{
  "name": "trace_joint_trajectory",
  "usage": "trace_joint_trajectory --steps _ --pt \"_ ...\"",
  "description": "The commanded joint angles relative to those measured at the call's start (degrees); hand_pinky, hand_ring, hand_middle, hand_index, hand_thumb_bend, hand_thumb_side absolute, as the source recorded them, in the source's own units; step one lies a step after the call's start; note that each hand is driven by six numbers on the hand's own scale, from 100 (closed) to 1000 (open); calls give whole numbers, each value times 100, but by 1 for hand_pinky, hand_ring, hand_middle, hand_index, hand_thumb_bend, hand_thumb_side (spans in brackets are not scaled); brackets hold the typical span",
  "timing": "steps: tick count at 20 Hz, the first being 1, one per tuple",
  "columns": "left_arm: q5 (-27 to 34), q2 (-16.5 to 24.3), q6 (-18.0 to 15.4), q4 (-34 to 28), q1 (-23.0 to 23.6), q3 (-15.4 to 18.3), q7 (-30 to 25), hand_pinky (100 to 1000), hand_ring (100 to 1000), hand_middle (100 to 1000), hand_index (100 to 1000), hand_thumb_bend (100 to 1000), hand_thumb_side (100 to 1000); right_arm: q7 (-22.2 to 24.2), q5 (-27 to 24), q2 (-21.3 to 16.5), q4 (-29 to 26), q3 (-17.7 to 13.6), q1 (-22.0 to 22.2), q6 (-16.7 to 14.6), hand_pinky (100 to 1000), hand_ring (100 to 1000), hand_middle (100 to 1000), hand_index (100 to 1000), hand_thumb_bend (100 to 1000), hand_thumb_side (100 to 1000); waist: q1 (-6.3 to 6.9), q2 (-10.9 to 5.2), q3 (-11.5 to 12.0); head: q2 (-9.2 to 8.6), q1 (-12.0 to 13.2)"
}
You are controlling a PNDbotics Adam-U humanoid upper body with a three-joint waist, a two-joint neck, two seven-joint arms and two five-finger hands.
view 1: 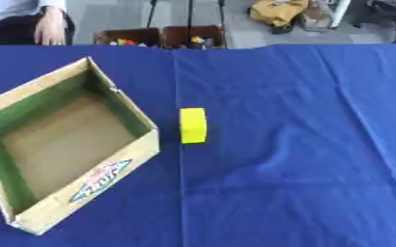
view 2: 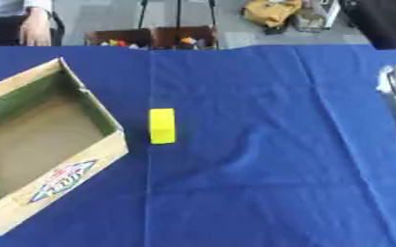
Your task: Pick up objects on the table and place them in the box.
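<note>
yellow block (view 1: 193, 125), tan box (view 1: 32, 94) green-lined, blue tablecloth (view 1: 303, 144)

A blue cloth (view 1: 303, 144) covers the table, creased in long folds, with one straight crease running from the far edge toward the near edge left of the middle. Beyond the far edge, on a grey floor (view 1: 235, 29), stand two brown crates (view 1: 161, 36) side by side, holding small coloured items that cannot be made out. Thin dark legs (view 1: 189, 14) of some stand rise behind them. Further right on the floor lies a yellow bag (view 1: 279, 10), with a dark shape just beside it. At the far right corner a black chair (view 2: 379, 21) shows in part.
</note>
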Motion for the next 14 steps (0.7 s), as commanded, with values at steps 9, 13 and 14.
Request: trace_joint_trajectory --steps 9,13,14 --pt "65 112 14 -84 -48 -35 -82 749 904 896 949 100 961 2550 939 165 584 910 -1389 661 804 883 892 907 316 914 -143 -269 82 47 -156" --pt "81 111 17 -84 -54 -48 -103 749 904 896 949 100 961 3047 1269 434 1190 1162 -1738 521 810 886 894 890 351 912 -159 -282 121 67 -185" --pt "84 111 16 -84 -59 -50 -106 750 904 896 949 100 961 3143 1332 499 1339 1208 -1804 486 812 886 894 887 365 907 -163 -284 134 70 -194"
